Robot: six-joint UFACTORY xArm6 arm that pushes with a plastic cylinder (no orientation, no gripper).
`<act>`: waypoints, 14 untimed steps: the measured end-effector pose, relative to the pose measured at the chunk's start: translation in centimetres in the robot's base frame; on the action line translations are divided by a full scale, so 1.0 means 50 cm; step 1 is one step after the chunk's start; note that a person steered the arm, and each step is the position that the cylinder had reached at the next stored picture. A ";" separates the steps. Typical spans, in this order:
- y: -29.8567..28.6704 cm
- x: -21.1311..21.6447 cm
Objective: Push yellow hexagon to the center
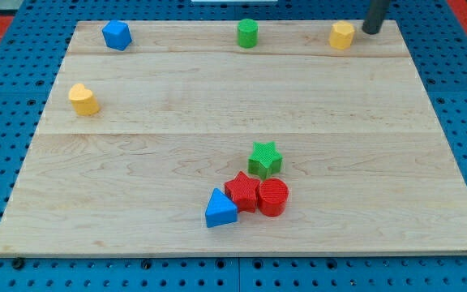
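Observation:
The yellow hexagon (341,35) sits near the board's top edge, toward the view's right. My tip (370,31) is just to the right of it, a small gap apart, at about the same height in the view. The rod runs up out of the top of the view. A second yellow block (83,99), heart-like in shape, lies near the board's left edge.
A blue block (116,35) sits at the top left and a green cylinder (247,33) at the top middle. A green star (264,158), red star (242,191), red cylinder (272,197) and blue triangle (220,209) cluster at the lower middle of the wooden board (379,162).

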State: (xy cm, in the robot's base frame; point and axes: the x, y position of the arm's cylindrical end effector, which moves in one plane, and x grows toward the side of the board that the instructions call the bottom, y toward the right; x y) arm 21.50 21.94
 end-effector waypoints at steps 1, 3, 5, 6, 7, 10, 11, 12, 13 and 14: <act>-0.129 0.052; -0.221 0.000; -0.287 0.137; -0.261 0.050; -0.338 0.137; -0.331 0.219; -0.411 0.206; -0.490 0.198; -0.492 0.312; -0.487 0.340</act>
